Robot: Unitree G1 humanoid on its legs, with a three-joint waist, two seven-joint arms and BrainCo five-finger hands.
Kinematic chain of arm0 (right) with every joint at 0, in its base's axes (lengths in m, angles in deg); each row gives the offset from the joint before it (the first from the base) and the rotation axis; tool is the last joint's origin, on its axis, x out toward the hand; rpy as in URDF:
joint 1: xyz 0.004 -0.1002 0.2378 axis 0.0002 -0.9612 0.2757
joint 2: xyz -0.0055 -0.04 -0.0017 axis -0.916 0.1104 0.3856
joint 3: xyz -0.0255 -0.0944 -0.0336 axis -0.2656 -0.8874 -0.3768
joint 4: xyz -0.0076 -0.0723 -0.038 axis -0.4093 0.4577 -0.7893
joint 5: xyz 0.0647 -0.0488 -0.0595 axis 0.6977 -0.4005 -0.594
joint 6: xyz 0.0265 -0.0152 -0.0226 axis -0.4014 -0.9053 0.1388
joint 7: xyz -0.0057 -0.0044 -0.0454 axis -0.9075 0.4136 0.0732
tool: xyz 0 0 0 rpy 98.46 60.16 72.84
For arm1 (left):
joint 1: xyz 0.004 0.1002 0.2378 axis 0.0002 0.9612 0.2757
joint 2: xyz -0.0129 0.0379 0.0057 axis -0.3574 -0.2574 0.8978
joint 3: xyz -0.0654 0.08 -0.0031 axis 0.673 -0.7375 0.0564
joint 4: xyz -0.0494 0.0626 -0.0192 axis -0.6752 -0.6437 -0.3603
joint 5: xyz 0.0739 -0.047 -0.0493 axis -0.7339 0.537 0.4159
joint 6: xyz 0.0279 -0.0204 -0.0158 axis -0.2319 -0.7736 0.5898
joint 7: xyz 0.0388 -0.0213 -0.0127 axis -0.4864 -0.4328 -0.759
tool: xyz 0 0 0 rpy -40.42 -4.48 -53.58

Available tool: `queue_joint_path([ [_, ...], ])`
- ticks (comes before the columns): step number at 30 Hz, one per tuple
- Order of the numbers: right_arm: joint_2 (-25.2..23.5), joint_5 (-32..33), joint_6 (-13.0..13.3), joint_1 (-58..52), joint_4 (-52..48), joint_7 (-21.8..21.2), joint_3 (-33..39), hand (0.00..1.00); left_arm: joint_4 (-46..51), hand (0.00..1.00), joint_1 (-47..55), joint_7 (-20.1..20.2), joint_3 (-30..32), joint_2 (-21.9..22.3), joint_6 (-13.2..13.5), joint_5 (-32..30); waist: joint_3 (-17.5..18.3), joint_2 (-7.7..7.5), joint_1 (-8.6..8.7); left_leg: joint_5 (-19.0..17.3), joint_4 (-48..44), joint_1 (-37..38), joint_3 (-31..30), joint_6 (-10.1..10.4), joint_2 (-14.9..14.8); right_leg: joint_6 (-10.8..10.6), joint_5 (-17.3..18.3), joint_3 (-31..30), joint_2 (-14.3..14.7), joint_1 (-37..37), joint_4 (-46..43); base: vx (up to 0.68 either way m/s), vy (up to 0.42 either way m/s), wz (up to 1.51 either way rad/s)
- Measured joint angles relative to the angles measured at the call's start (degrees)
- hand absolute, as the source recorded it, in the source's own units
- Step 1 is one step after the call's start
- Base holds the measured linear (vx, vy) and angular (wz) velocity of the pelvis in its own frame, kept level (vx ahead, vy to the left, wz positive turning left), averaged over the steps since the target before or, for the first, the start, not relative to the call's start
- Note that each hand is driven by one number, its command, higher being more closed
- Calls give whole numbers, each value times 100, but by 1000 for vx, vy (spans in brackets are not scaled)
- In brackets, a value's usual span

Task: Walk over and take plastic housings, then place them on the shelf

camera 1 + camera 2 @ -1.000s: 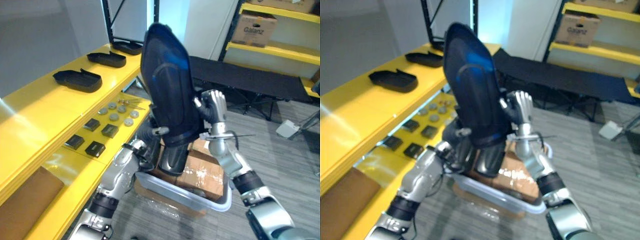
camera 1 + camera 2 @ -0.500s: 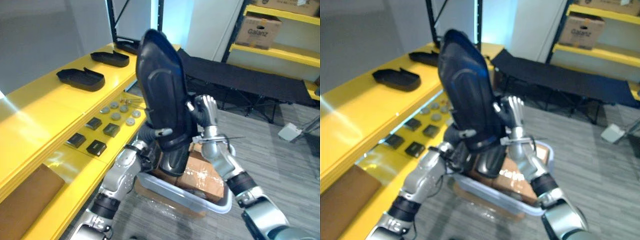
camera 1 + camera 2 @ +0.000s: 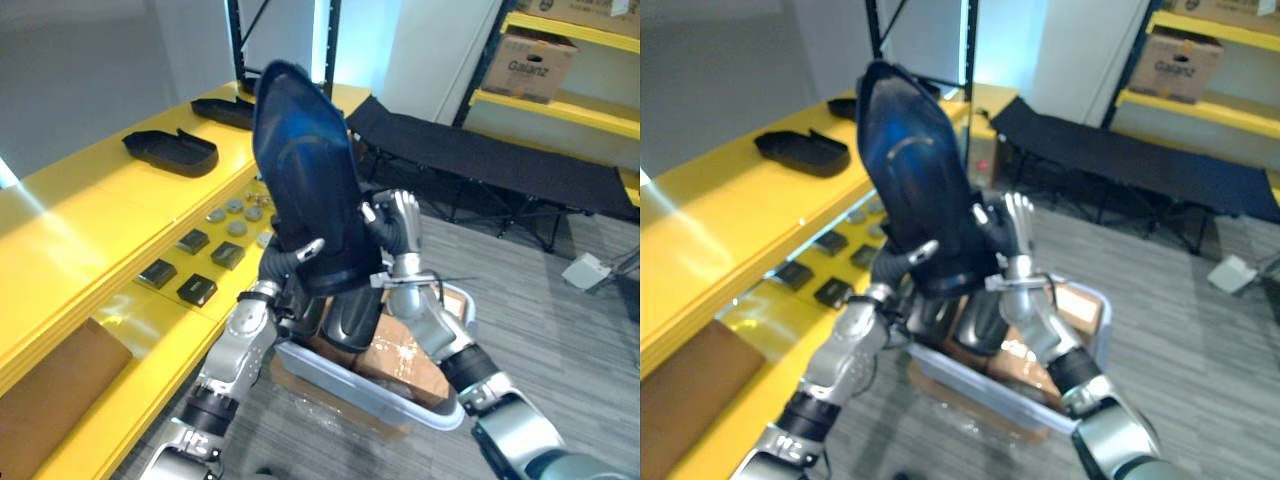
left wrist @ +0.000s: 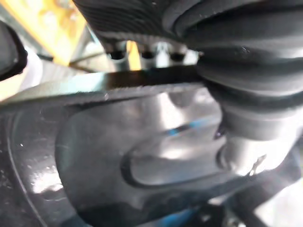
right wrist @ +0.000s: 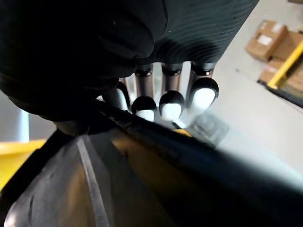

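I hold a large black plastic housing [image 3: 305, 185] upright in front of me, above a grey bin [image 3: 405, 405]. My right hand [image 3: 397, 224] is shut on its right edge, its fingers standing up beside the housing's rim [image 5: 118, 189]. From below, my left hand [image 3: 292, 256] grips the lower end. Its thumb [image 4: 251, 142] presses on the housing's glossy face [image 4: 142, 161]. Three more black housings [image 3: 170, 152] [image 3: 225, 110] lie on the yellow shelf top [image 3: 90, 220] to my left.
The bin holds a cardboard box [image 3: 405, 345] and another dark housing [image 3: 345, 322]. Small black blocks [image 3: 195, 290] and grey discs [image 3: 240, 212] lie on the lower yellow shelf. A black cot [image 3: 480, 150] stands behind, and a carton [image 3: 540, 62] sits on the far right rack.
The housing has swung left toward the yellow shelf with both hands on it. My left hand's fingers have curled behind its lower end. The view has shifted too.
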State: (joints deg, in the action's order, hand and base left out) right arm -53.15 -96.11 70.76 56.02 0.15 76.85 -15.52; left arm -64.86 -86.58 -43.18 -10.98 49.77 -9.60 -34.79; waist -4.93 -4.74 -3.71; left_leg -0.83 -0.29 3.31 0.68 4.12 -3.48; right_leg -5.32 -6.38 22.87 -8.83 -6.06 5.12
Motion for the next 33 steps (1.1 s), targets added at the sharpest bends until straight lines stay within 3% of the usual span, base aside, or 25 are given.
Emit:
queue_joint_path([
  [7, -452, 179, 445, -643, -386, 88, -10, 100, 2, 100, 344, -102, 256, 414, 605, 602, -107, -15, 42, -41, 0, 60, 151, 9, -6, -1, 1, -120, -1, 6, -3, -6, 12, -9],
  [13, -698, 232, 639, -1244, -935, 77, 17, 100, 342, 100, 747, 257, 340, 446, 563, 708, -140, -10, 167, -128, -29, 64, 396, 23, -41, 5, -2, -336, 27, 123, -53, 14, 21, -20],
  [14, -698, 229, 749, -1433, -1180, 38, 23, 0, 574, 100, 899, 327, 346, 446, 499, 706, -142, -7, 178, -166, -59, 81, 478, 28, -59, 4, -6, -420, 54, 142, -54, 48, 4, -27],
  [16, -708, 230, 987, -1714, -1493, -67, 36, 0, 865, 100, 1103, 438, 355, 456, 421, 707, -145, -2, 245, -249, -180, 70, 531, 44, -87, 5, -9, -483, 80, 109, -56, 64, 19, -28],
  [17, -698, 211, 1281, -1932, -1621, -268, 49, 0, 979, 100, 1218, 568, 487, 505, 392, 707, -149, 5, 284, -321, -262, 139, 628, 54, -107, 5, -9, -595, 92, 77, -57, 48, 43, -29],
  [21, -676, 222, 1560, -2220, -1613, -512, 54, 0, 1135, 100, 1242, 676, 737, 624, 393, 707, -178, 50, 391, -473, -355, 215, 667, 45, -135, 6, -7, -635, 99, -11, -57, 4, 30, -12],
  [26, -647, 524, 1540, -2365, -1647, -709, -16, 0, 1482, 100, 1260, 565, 970, 834, 586, 695, -228, 127, 386, -510, -345, 265, 755, 18, -94, 9, 3, -687, 48, -12, -95, -24, 41, -4],
  [31, -541, 2533, 1418, -2539, -2263, -1742, -19, 0, 1750, 100, 1342, 253, 640, 946, 760, 556, -259, 191, 409, -414, -207, 157, 425, -34, 46, -61, 64, -337, -45, -34, -116, -8, 22, 33],
  [33, -577, 2981, 1297, -2542, -2424, -2009, -16, 0, 1781, 100, 1370, 154, 608, 959, 858, 375, -260, 192, 409, -410, -203, 147, 382, -40, 67, -79, 77, -291, -64, -48, -116, 27, 30, 12],
])
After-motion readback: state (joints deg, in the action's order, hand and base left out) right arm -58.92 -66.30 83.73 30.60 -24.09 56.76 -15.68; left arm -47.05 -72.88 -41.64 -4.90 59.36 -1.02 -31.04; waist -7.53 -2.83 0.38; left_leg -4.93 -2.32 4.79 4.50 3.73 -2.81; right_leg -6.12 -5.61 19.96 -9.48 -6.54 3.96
